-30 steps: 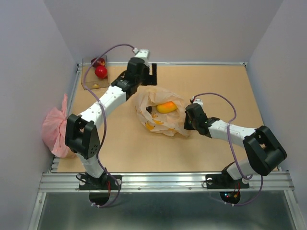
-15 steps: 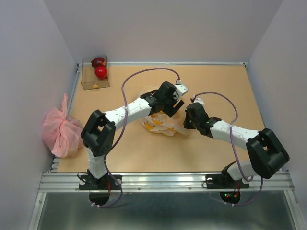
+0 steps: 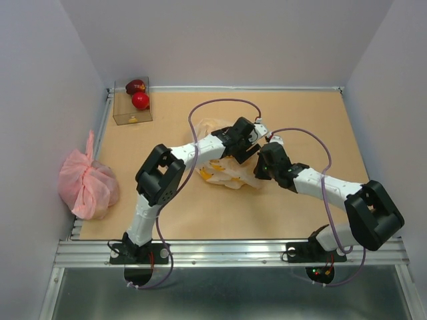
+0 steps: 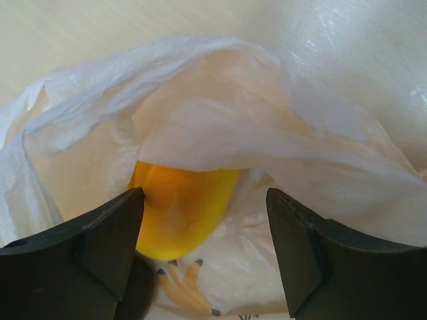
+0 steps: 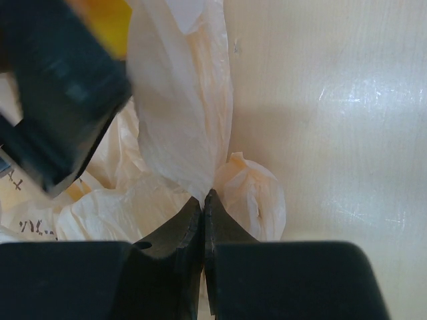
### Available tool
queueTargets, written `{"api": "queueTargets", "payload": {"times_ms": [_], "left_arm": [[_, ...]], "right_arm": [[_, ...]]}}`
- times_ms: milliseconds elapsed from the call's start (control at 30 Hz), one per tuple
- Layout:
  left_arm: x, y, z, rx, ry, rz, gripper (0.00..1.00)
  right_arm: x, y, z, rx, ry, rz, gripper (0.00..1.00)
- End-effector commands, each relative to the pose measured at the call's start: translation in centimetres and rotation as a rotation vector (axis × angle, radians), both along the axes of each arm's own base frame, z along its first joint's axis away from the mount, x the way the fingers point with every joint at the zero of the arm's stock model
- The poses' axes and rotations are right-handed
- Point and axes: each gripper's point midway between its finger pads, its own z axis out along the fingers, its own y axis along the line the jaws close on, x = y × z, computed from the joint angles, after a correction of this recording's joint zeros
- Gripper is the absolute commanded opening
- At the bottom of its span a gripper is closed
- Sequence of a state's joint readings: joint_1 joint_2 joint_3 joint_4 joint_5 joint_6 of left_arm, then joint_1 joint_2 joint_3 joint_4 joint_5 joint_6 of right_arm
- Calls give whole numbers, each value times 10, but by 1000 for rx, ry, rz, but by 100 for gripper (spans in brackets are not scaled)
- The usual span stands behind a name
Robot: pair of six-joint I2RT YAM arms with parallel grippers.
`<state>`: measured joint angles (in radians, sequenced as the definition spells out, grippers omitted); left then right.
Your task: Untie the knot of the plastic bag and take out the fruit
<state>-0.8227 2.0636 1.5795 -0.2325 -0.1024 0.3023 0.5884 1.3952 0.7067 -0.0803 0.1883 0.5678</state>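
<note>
The plastic bag (image 3: 223,175) lies mid-table, pale peach and crinkly, with its mouth standing open; no knot shows. My left gripper (image 3: 245,148) hovers open at that mouth. In the left wrist view its jaws (image 4: 204,195) frame an orange-yellow oval fruit (image 4: 180,213) lying inside the bag (image 4: 233,127), apart from both fingers. My right gripper (image 3: 257,172) is shut on a thin flap of the bag's rim (image 5: 180,113), pinched at the fingertips (image 5: 203,198). A crumpled handle ear (image 5: 257,197) sits just beside them. Two red fruit (image 3: 140,100) rest in a box.
The clear box (image 3: 123,117) stands at the back left corner. A pink crinkled bag (image 3: 87,183) sits off the table's left edge. Purple cables loop over both arms. Bare tabletop (image 3: 313,127) lies to the right and behind the bag.
My left arm came down and forward from high above the back edge of the bag, and its open gripper now sits at the bag's mouth. The right gripper kept its pinch.
</note>
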Motion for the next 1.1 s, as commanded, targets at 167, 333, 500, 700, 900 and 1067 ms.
{"api": "queueTargets", "payload": {"times_ms": [167, 333, 500, 700, 900, 1067], "left_arm": [[26, -6, -6, -16, -10, 26, 79], [17, -2, 8, -59, -14, 42, 54], [3, 5, 32, -115, -18, 49, 30], [-15, 15, 123, -284, -71, 40, 29], [8, 66, 199, -528, -102, 176, 29], [79, 171, 240, -694, -222, 564, 29]], "right_arm": [[6, 5, 8, 30, -10, -17, 7], [7, 2, 6, 20, -12, -33, 7], [8, 1, 4, 14, -9, -39, 7], [8, -1, -1, 1, -1, -49, 7], [7, 0, -3, 8, 10, -50, 7], [7, 0, 2, 8, -2, -40, 7]]}}
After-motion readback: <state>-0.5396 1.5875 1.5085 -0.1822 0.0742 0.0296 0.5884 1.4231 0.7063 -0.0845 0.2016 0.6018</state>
